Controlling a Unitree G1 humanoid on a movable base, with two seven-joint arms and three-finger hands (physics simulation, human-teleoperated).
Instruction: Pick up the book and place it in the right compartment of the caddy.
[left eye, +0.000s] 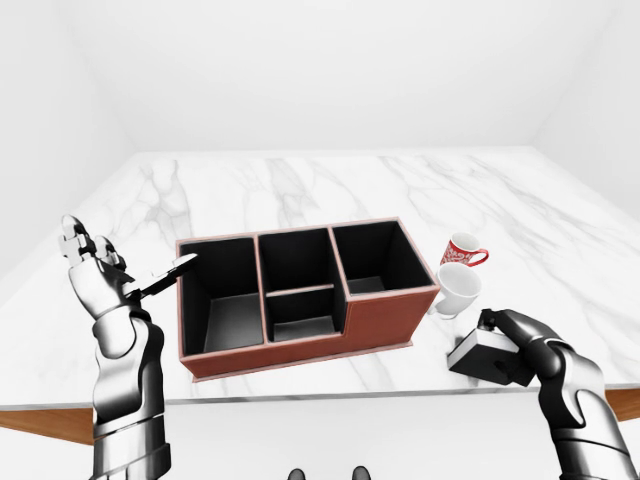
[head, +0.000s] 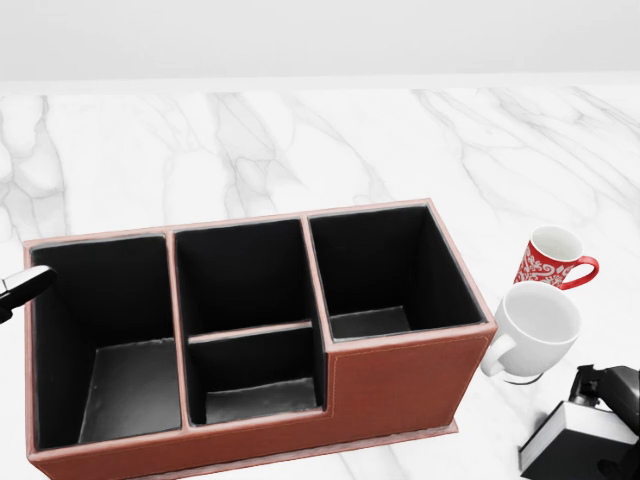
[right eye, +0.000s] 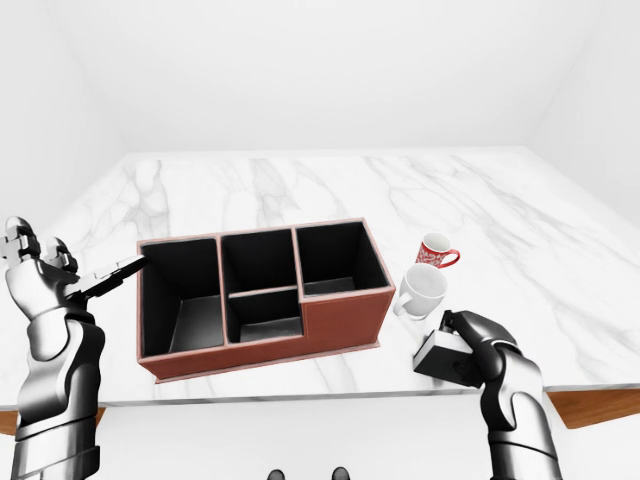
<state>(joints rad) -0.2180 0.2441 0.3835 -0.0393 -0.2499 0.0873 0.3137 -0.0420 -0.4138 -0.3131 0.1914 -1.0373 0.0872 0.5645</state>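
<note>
The red-brown caddy with black compartments stands on the marble counter; its right compartment holds nothing. The book, dark with a pale page edge, is at the lower right of the left-eye view, tilted near the counter's edge. My right hand has its fingers closed round the book's top; it also shows in the head view. My left hand is raised left of the caddy, fingers spread, one finger reaching to the caddy's left rim.
A white mug and a red patterned mug stand just right of the caddy, between it and the book. The counter's near edge runs along the bottom. White walls stand behind.
</note>
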